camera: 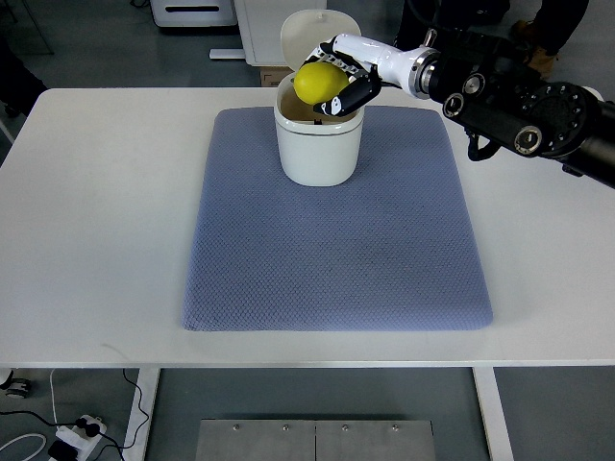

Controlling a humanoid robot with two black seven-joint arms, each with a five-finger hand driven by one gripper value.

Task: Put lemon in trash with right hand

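A yellow lemon is held just above the mouth of a small white trash bin whose lid stands flipped up at the back. My right hand reaches in from the right edge on a black and white arm, its fingers curled around the lemon. The bin stands on the far middle part of a blue-grey mat. The bin's inside is mostly hidden by the lemon and the hand. My left arm does not show.
The mat lies on a white table. Behind the table stand white cabinets and a person's dark legs and shoes. Cables and a power strip lie on the floor below the front edge.
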